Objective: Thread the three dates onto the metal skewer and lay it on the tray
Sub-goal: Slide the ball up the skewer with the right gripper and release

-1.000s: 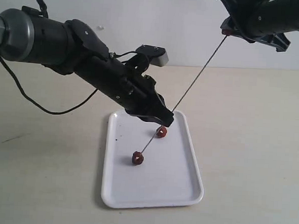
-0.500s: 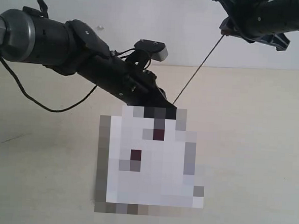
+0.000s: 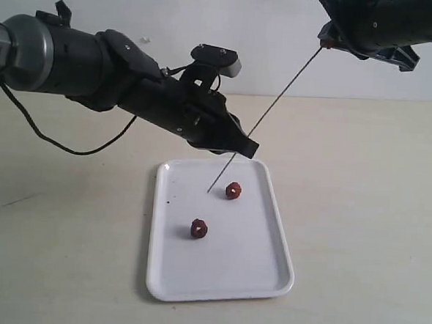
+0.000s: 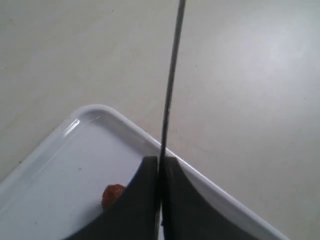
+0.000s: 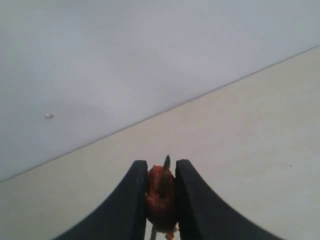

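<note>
Right hand (image 5: 161, 169) clamps one date (image 5: 160, 197) atop the metal skewer (image 3: 278, 100); our left hand (image 4: 160, 161) pinches the rod lower; its tip slants down over the tray (image 3: 267, 279), near a loose date (image 3: 233, 190).

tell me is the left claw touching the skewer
Touching. The left wrist view shows the left claw shut on the metal skewer, with no gap on either side.
</note>
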Action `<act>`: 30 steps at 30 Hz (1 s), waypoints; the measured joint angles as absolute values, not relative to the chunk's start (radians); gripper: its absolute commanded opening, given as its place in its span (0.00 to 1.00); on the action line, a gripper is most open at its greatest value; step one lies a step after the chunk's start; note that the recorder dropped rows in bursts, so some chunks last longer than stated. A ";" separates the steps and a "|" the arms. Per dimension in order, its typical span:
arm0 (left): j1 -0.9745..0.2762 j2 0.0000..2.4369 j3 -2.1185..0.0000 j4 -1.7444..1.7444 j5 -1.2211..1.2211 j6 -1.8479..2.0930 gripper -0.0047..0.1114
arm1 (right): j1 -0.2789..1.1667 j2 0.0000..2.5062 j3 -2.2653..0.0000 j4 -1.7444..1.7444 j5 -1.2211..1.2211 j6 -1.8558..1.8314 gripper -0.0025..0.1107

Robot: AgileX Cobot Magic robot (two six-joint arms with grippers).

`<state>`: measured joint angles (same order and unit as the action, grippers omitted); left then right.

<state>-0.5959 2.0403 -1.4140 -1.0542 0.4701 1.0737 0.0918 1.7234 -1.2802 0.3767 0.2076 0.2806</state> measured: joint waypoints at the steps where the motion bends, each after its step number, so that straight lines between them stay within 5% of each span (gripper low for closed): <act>1: -0.596 2.040 -1.414 -1.068 0.465 1.088 0.04 | 0.092 1.722 -1.280 0.385 0.208 0.281 0.19; 15: -0.634 2.040 -1.457 -1.272 0.407 1.271 0.04 | 0.130 1.722 -1.282 0.415 0.230 0.271 0.20; 25: -0.634 2.040 -1.467 -1.282 0.386 1.289 0.04 | 0.132 1.722 -1.282 0.415 0.238 0.221 0.57; 30: -0.634 2.040 -1.467 -1.284 0.374 1.293 0.04 | 0.132 1.717 -1.282 0.415 0.238 0.200 0.60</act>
<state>-0.6340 2.0403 -1.4670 -1.2840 0.3740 1.2933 0.1320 1.7172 -1.2823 0.4153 0.2384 0.1997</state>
